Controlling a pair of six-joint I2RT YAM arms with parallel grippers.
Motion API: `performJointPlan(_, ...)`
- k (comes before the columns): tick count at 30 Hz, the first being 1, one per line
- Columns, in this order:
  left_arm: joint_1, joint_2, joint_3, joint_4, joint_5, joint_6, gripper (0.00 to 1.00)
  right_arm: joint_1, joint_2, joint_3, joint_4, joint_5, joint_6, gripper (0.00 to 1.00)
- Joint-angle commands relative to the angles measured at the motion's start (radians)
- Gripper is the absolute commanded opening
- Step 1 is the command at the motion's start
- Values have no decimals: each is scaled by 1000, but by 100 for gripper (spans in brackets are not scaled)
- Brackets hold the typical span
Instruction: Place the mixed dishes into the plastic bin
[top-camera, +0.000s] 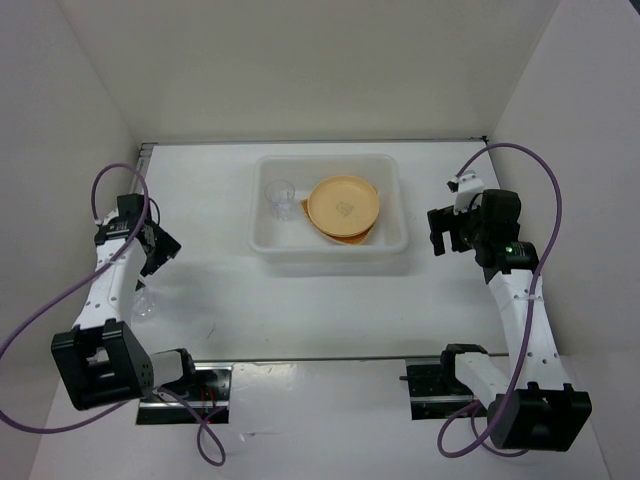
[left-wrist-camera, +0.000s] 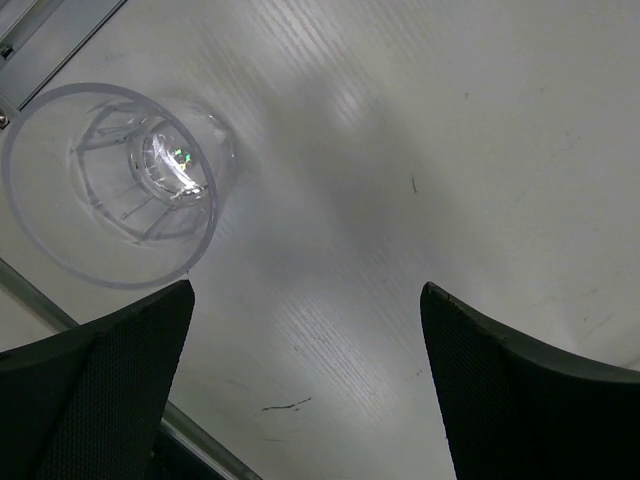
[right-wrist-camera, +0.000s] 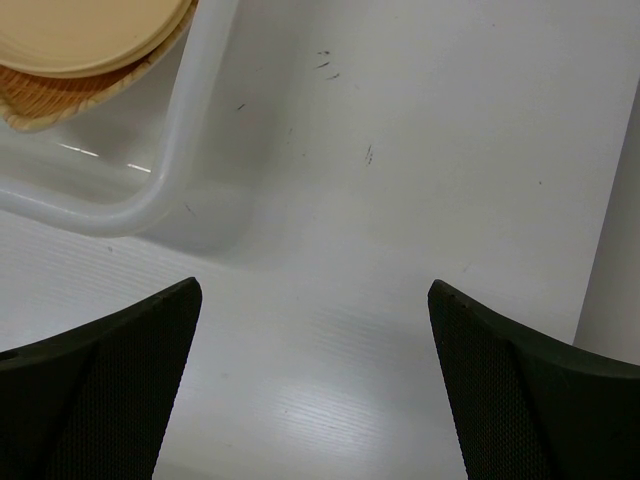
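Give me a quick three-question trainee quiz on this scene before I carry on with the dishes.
1. True or false: the left end effector is shut on the loose clear cup.
2. Multiple choice: what lies in the plastic bin? A) only cutlery. B) a yellow-orange plate, a woven tray and a second clear cup. C) nothing.
3. Short answer: what does the right end effector hold?

Key: 1 false, it is open with the cup off to one side. 2 B. 3 nothing; it is open above bare table beside the bin.
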Motion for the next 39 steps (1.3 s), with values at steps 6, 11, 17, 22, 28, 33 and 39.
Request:
performJointPlan(6,80,139,23,98,-43,41,100,9,-18,3,46,-8,2,98)
performJointPlan(11,138,213,35,119,-25,66,100,9,-27,3,46,-8,2,98)
performJointPlan(17,158,233,7,151,18,75,100,9,-27,3,46,1,2,98)
performJointPlan(22,158,253,-2,161,27,75,75,9,-27,3,46,1,2,98)
performJointPlan(28,158,173,73,191,97,47,7,9,-18,3,46,1,2,98)
performJointPlan(33,167,182,231,234,477,-32,0,9,-7,3,46,1,2,98)
performJointPlan(39,112,182,279,487,806,-221,0,9,-7,-6,46,10,2,98)
